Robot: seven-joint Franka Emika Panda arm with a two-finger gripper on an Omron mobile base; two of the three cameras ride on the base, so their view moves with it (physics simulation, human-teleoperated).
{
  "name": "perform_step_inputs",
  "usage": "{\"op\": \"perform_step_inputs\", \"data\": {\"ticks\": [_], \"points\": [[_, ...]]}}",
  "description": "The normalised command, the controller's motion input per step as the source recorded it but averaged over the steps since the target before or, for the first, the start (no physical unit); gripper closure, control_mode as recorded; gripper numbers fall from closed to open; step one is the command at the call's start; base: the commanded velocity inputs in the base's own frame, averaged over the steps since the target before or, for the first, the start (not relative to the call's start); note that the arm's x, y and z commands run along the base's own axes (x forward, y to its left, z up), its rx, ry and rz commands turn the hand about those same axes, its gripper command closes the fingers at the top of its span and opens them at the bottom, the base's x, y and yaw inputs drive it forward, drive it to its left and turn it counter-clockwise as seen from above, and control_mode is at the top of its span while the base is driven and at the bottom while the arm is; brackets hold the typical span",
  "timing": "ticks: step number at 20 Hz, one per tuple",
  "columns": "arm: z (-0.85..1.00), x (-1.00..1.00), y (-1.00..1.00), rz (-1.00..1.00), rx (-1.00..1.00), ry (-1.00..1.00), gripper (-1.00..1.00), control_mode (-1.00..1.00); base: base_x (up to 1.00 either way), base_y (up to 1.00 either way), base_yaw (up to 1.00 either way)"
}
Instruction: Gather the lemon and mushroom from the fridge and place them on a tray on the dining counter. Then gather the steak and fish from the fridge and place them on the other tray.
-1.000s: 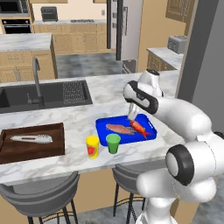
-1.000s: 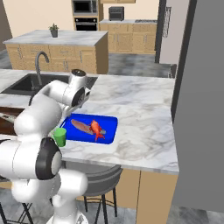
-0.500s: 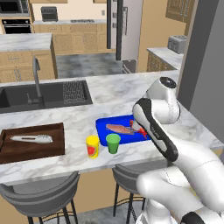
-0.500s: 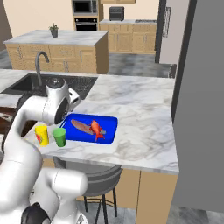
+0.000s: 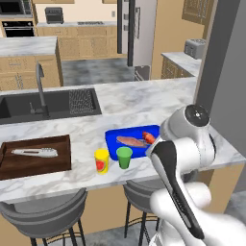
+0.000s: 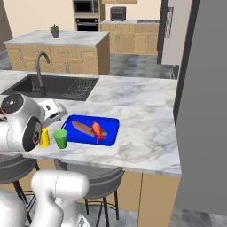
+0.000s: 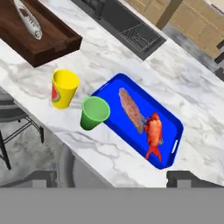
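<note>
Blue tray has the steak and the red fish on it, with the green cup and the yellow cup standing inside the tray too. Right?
Not quite. The steak and the red fish do lie on the blue tray, but the green cup and the yellow cup stand on the marble counter beside it, as the hand view shows.

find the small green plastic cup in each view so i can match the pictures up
Left base view: the small green plastic cup stands at the counter's near edge, lower centre, right of the yellow cup with a red patch.
Right base view: the cup is at left centre, off the tray's left end.
Hand view: the cup is left of centre.
Shared landmark: the bright blue shallow tray, beside the cup throughout.
</note>
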Motion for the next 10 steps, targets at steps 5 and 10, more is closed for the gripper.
{"op": "perform_step_inputs", "data": {"ticks": [5, 10], "points": [[0.57, -1.00, 0.00, -0.20, 0.00, -0.10, -1.00, -1.00, 0.00, 0.00, 0.00], [0.34, -0.99, 0.00, -0.16, 0.05, -0.05, -1.00, -1.00, 0.00, 0.00, 0.00]]}}
